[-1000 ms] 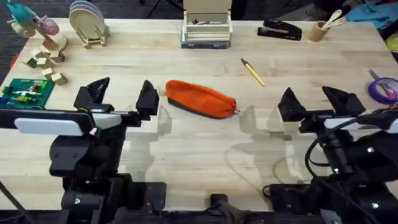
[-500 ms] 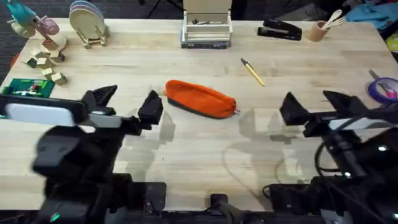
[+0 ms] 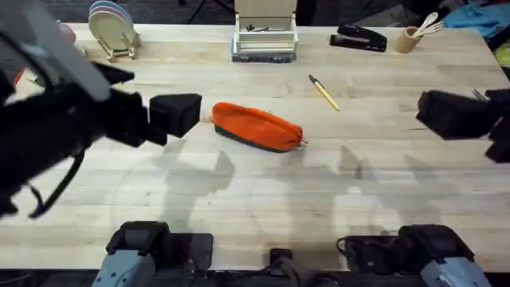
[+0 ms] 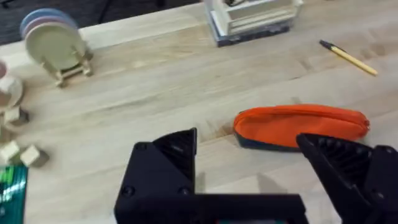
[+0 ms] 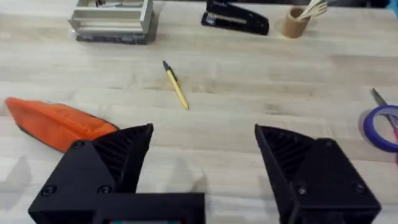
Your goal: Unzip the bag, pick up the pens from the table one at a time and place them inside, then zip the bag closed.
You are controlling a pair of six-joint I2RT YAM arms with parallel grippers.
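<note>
Bag (image 3: 256, 126), orange, flat near table (image 3: 263, 207) centre, zipper shut. Yellow pen (image 3: 324, 92) at about 1 o'clock from it, well apart, loose on bare wood. Left gripper (image 4: 249, 171) raised at 9 o'clock of bag, fingers spread wide, empty. Right gripper (image 5: 202, 168) out at 3 o'clock, likewise spread and empty. Stapler (image 3: 358, 37) at far edge.
</note>
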